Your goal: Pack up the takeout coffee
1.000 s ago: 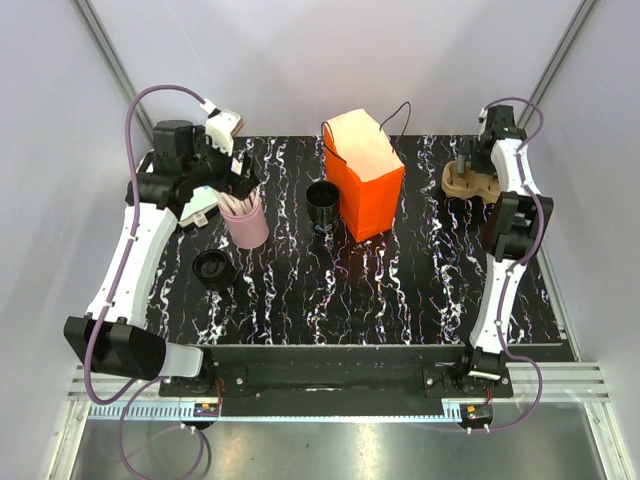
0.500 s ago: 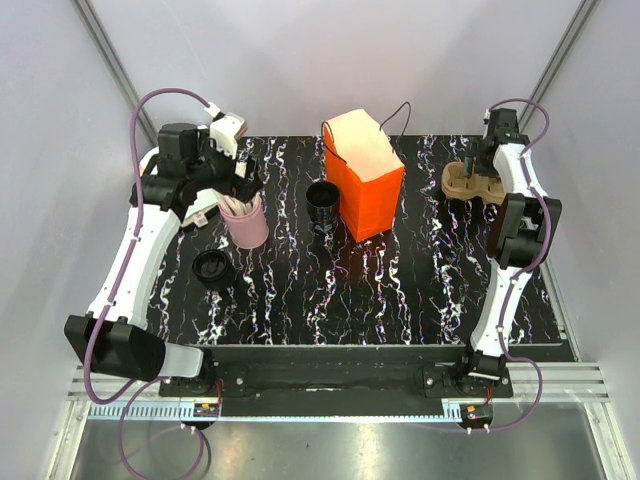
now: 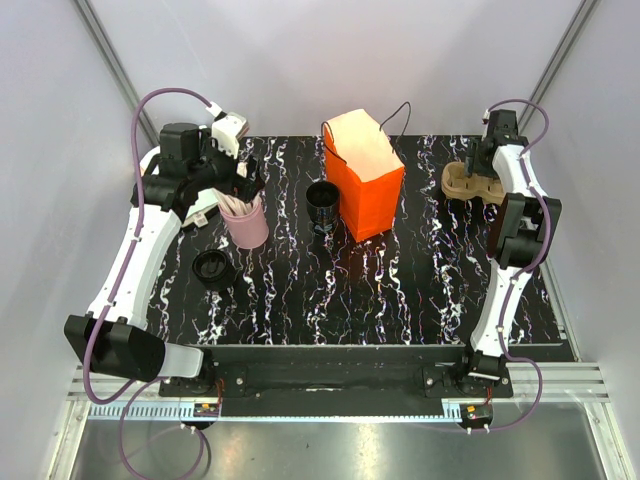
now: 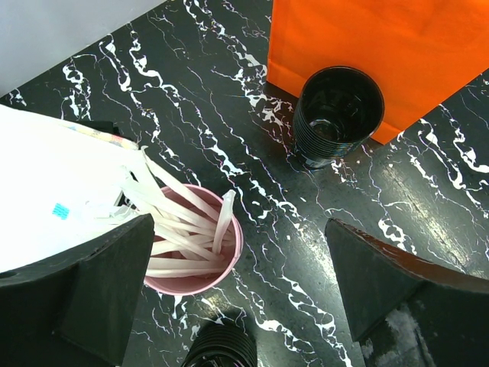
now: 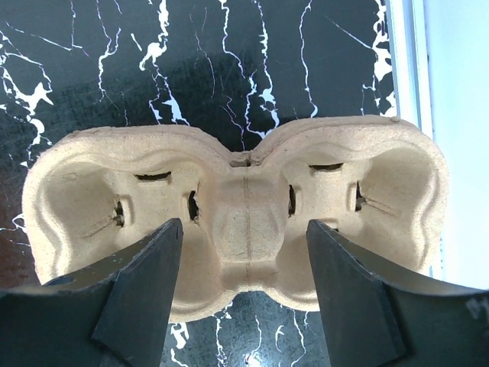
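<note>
The takeout coffee [image 3: 213,268], a black cup with a dark lid, stands at the front left of the table; only its ribbed top [image 4: 221,350] shows at the bottom edge of the left wrist view. The orange bag [image 3: 365,178] stands open at the back middle. My left gripper [image 3: 238,182] is open and empty, hovering above the pink cup; in its wrist view [image 4: 244,306] the lidded cup lies below and between its fingers. My right gripper [image 3: 482,160] is open, with its jaws on either side of the middle of a cardboard cup carrier [image 5: 237,214].
A lidless black cup [image 3: 322,200] stands against the bag's left side and also shows in the left wrist view [image 4: 338,115]. A pink cup of wrapped white straws stands behind the coffee. White packets [image 4: 53,183] lie left of it. The carrier [image 3: 472,182] sits at the back right near the table edge.
My right wrist has barely moved over the carrier. My left gripper has barely moved above the pink cup. No object has moved.
</note>
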Controlling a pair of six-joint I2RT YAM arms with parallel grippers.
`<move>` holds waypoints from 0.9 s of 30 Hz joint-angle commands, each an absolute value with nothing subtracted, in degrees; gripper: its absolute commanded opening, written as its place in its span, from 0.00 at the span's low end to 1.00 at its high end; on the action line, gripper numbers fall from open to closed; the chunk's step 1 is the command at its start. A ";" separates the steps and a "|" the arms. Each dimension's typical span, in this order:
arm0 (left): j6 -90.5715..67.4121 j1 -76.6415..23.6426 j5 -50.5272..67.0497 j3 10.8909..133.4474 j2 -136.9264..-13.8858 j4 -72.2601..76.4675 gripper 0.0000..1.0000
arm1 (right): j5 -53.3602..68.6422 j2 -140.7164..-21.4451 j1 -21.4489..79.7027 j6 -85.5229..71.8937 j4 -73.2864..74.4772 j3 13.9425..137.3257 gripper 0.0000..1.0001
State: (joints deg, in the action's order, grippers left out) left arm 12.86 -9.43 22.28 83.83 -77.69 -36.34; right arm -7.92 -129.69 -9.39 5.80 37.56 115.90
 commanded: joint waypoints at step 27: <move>12.30 -9.84 23.47 82.88 -75.94 -33.31 0.99 | -9.14 -127.53 -9.49 6.15 33.93 113.20 0.50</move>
State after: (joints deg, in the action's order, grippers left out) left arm 12.43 -9.54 22.26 82.83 -77.60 -36.29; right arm -8.14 -129.69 -9.47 5.78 35.22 113.93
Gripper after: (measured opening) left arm 0.987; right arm 0.511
